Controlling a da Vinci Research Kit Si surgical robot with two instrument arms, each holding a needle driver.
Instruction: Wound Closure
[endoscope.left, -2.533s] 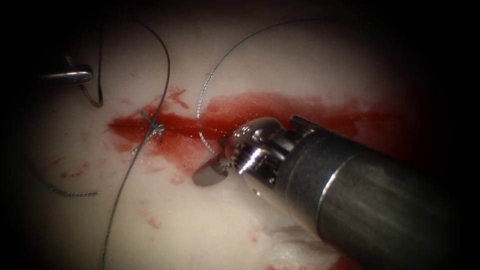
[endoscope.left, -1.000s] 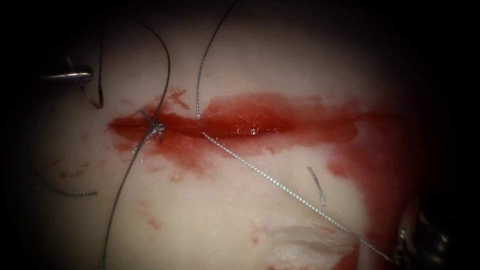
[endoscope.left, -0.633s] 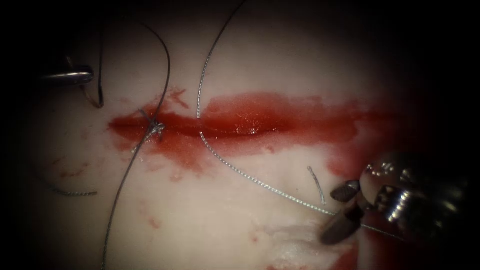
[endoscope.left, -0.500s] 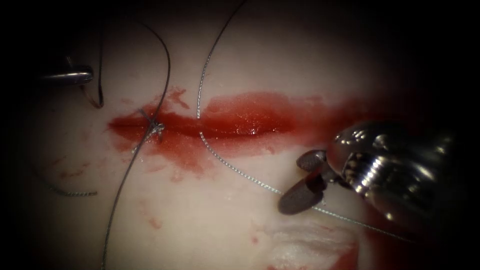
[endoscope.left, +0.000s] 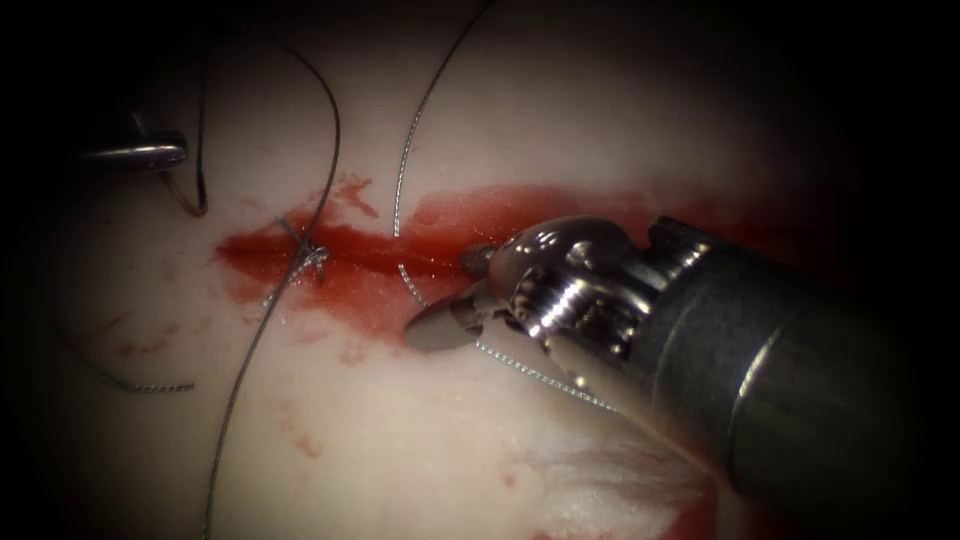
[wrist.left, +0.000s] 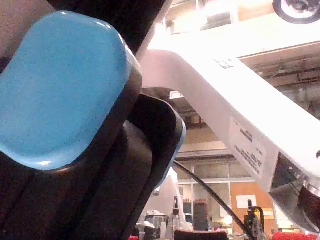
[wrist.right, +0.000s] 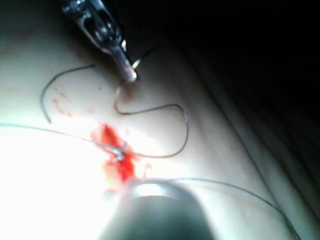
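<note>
Red fluid (endoscope.left: 520, 215) fills the cut (endoscope.left: 360, 255) across mid-frame of the tissue (endoscope.left: 400, 440); the right tool (endoscope.left: 455, 300), centre frame, has its jaws parted over the thread (endoscope.left: 530, 368), gripping nothing. Left tool (endoscope.left: 135, 153), upper left, jaws closed on the dark needle (endoscope.left: 195, 190), which lies clear of the tissue.

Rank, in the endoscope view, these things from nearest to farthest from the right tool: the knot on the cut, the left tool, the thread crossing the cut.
From the right tool:
1. Thread crossing the cut, beside its tip.
2. Knot, farther left on the cut.
3. Left tool, far upper left.
</note>
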